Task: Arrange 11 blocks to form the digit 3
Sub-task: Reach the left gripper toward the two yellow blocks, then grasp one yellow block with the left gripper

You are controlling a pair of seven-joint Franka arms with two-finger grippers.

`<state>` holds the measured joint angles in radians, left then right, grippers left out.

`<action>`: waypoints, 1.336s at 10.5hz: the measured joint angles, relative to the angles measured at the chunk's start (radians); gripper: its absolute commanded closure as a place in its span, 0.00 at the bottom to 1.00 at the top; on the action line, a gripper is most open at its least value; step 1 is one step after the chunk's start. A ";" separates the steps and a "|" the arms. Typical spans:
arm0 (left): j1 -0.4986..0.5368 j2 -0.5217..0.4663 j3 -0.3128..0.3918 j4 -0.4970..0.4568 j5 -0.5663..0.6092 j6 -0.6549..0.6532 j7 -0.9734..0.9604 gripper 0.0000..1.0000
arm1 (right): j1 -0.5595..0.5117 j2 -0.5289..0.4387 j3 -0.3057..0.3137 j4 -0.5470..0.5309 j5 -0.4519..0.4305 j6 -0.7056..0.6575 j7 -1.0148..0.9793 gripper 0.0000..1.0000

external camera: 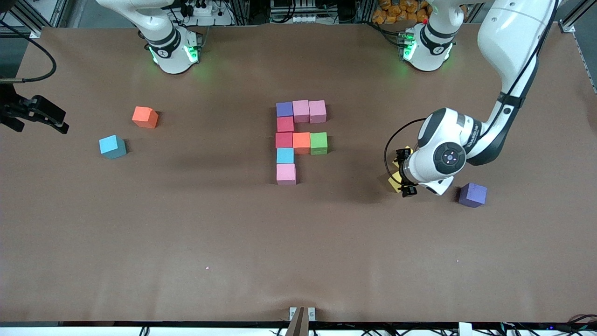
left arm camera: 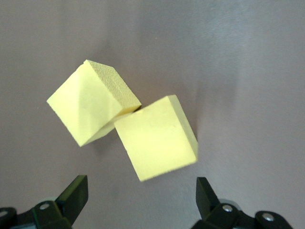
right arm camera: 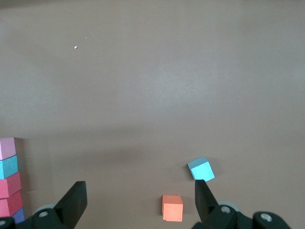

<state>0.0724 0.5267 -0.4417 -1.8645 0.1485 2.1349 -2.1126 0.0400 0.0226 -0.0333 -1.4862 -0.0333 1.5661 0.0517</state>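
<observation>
The left gripper (external camera: 405, 179) is hovering, fingers spread wide and empty, over two touching yellow blocks (left arm camera: 125, 121) toward the left arm's end of the table from the half-built digit 3 (external camera: 298, 140); by my reading it is fetching one for the missing top bar, so next it should be descending to straddle a single cube; the right gripper (right arm camera: 138, 202) is waiting, fingers wide, at the right arm's end.

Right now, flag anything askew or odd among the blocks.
Two small yellow foam cubes under the open left tool sit rotated, corners touching, one tipped on an edge. The built figure lacks its top bar. The right tool waits open.
</observation>
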 measured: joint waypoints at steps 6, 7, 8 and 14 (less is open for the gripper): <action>0.057 0.019 0.000 0.004 0.000 0.067 -0.074 0.00 | -0.001 0.000 -0.001 0.000 0.001 0.000 -0.002 0.00; 0.054 0.020 -0.002 0.003 0.000 0.071 -0.096 0.00 | -0.001 0.002 -0.001 0.000 0.001 0.002 -0.002 0.00; 0.053 0.023 -0.002 0.003 0.000 0.072 -0.110 0.00 | -0.001 0.004 -0.001 0.000 0.001 0.003 -0.002 0.00; 0.052 0.052 -0.002 -0.009 0.002 0.080 -0.138 0.00 | -0.001 0.015 -0.002 -0.002 0.028 0.054 -0.003 0.00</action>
<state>0.1248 0.5783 -0.4437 -1.8740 0.1506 2.2153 -2.2510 0.0391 0.0378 -0.0351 -1.4884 -0.0057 1.6204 0.0490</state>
